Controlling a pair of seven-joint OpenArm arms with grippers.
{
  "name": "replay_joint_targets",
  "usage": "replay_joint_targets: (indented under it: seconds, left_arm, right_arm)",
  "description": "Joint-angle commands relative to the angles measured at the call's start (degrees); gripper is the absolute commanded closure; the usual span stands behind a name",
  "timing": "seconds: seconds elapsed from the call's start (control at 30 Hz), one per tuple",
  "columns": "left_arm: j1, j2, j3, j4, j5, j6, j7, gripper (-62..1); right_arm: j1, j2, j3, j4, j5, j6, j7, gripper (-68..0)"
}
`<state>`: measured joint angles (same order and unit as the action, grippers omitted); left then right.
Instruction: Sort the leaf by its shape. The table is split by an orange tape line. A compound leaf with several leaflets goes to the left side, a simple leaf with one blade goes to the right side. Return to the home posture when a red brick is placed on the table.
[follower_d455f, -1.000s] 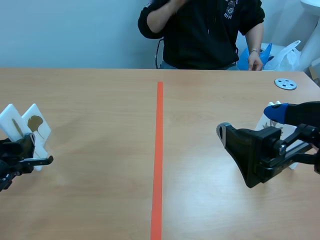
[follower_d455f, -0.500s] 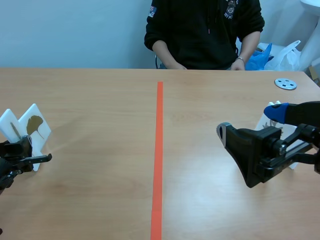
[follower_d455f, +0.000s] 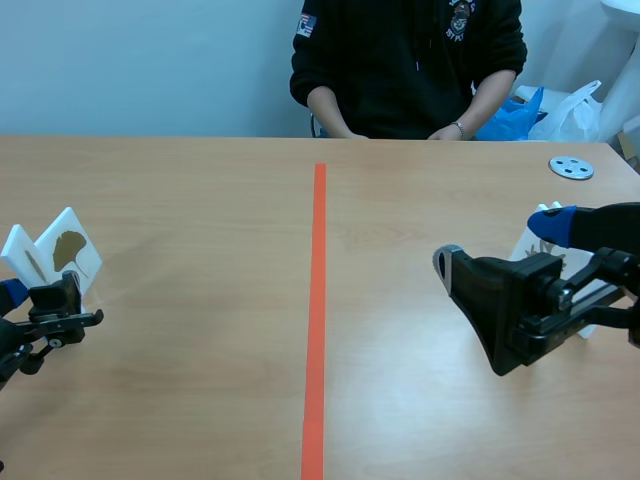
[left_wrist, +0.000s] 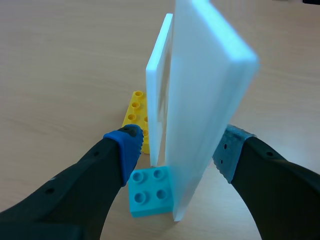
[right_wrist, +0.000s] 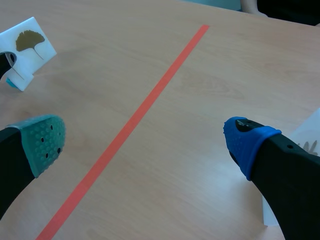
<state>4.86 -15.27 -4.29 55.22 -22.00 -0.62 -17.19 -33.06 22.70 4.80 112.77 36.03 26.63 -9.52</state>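
A white rectangular card (follower_d455f: 72, 252) printed with one fan-shaped olive-brown leaf (follower_d455f: 68, 243) stands upright on a cyan toy brick (left_wrist: 150, 192) near the table's left edge, well left of the orange tape line (follower_d455f: 317, 300). A second white card (follower_d455f: 18, 252) stands just beside it.

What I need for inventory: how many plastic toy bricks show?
2: a yellow plastic brick ahead of the left gripper, a cyan brick between its fingers; more may be hidden.
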Motion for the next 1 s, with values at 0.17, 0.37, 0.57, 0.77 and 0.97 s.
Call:
replay_joint_targets:
  seconds: [0.17, 0.37, 0.57, 0.77, 0.97]
  left_arm:
    - [4.28, -2.43, -2.27, 12.0, -0.09, 0.09, -0.9, -39.2]
    - [8.04, -4.72, -5.46, 21.2, -0.09, 0.07, -0.76, -39.4]
    - [14.03, -6.08, -7.45, 32.92, -2.49, -1.99, 1.86, -50.9]
    - [21.92, -6.08, -7.3, 43.58, -5.51, -18.8, 6.01, -62.3]
    - [27.78, -6.21, -7.3, 49.59, -8.9, -25.92, 15.72, -62.3]
  right_arm:
    - [0.52, 0.63, 0.48, 0.04, 0.66, -0.02, 0.81, -67.9]
    - [0.52, 0.63, 0.48, 0.04, 0.66, 0.0, 0.81, -67.9]
    - [0.52, 0.63, 0.48, 0.04, 0.66, 0.0, 0.81, -67.9]
    - [0.52, 0.63, 0.72, 0.04, 0.63, -0.02, 0.81, -67.9]
    - [0.35, 0.66, 2.6, 0.07, 0.72, 0.02, -0.09, -67.9]
